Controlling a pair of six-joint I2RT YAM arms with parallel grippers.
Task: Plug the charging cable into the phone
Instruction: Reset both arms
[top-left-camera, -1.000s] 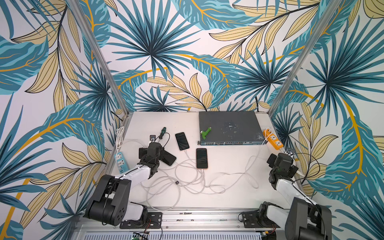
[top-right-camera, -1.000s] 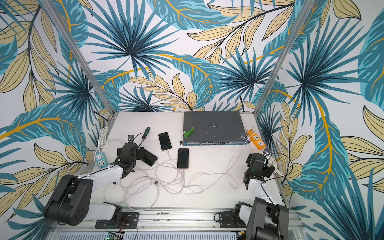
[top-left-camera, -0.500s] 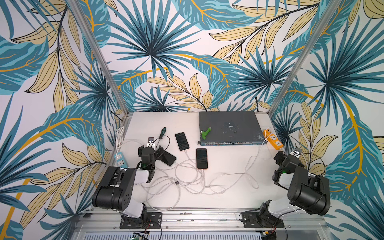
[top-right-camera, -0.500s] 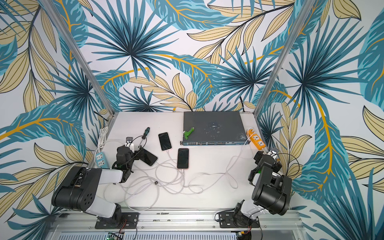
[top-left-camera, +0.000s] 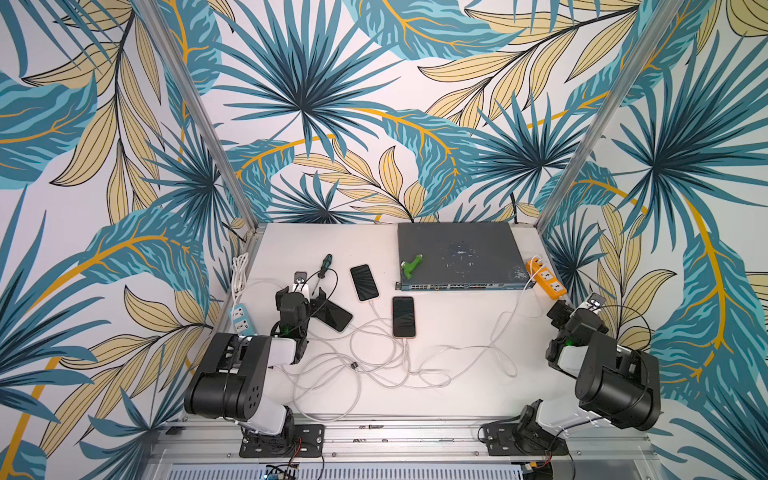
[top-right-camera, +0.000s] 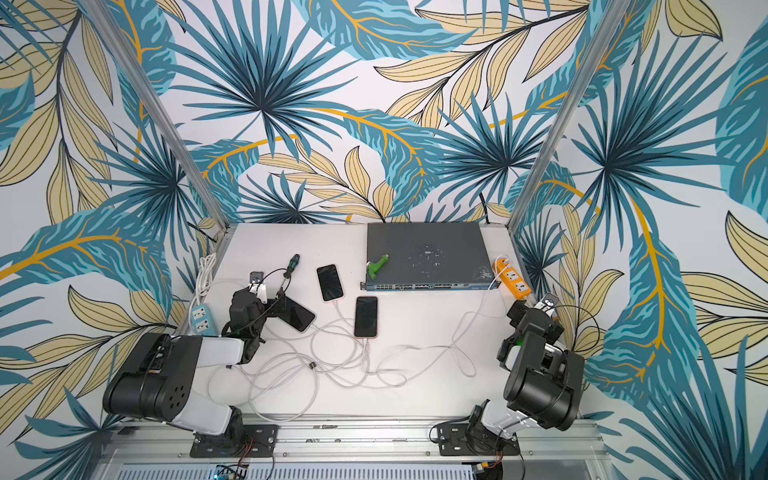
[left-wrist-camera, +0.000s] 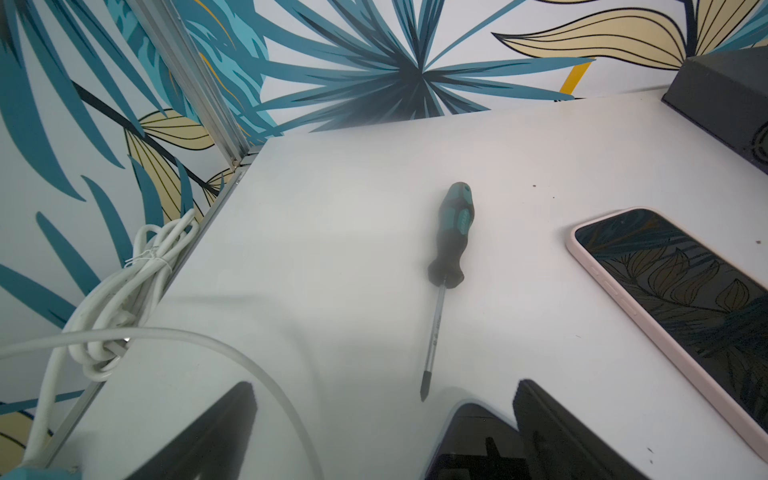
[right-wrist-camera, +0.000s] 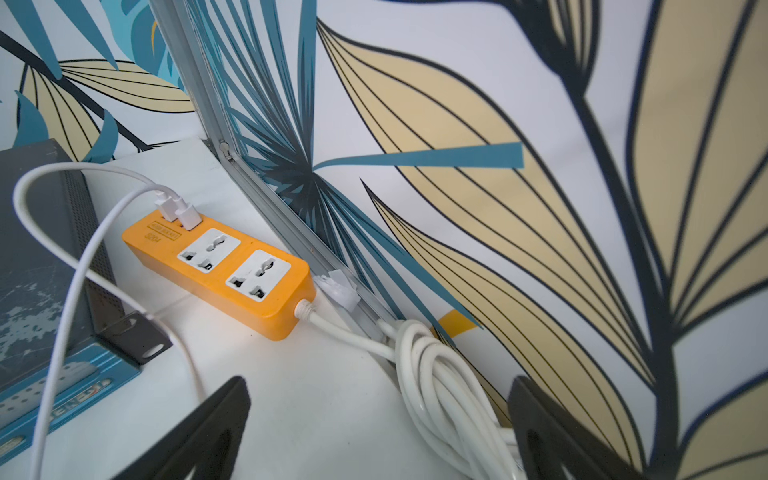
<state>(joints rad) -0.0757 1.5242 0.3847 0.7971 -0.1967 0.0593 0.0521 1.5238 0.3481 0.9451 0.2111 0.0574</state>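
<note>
Left wrist view: the left gripper (left-wrist-camera: 384, 388) has its jaws spread wide and grips nothing. Between them are bare table (left-wrist-camera: 332, 228) and the corner of a black phone (left-wrist-camera: 478, 436), close against one finger (left-wrist-camera: 552, 432); contact cannot be told. Just past the fingertips lies a teal-handled screwdriver (left-wrist-camera: 451, 232), tip toward the gripper. A pink-cased phone (left-wrist-camera: 681, 299) lies face up on one side of it and a bundled white cord (left-wrist-camera: 124, 291) at the table edge on the other.

In a top view a third phone (top-left-camera: 404, 316) lies near the table's middle with a plugged cable (top-left-camera: 405, 353) entering its near end. The loose charging cable (top-left-camera: 354, 365) ends in a dark connector among tangled white loops, apart from all three phones.

The right gripper (right-wrist-camera: 378, 386) is also wide open and empty, low by the table's right edge. It faces an orange power strip (right-wrist-camera: 220, 266) carrying two white plugs, beside the grey network switch (right-wrist-camera: 37, 249).
</note>
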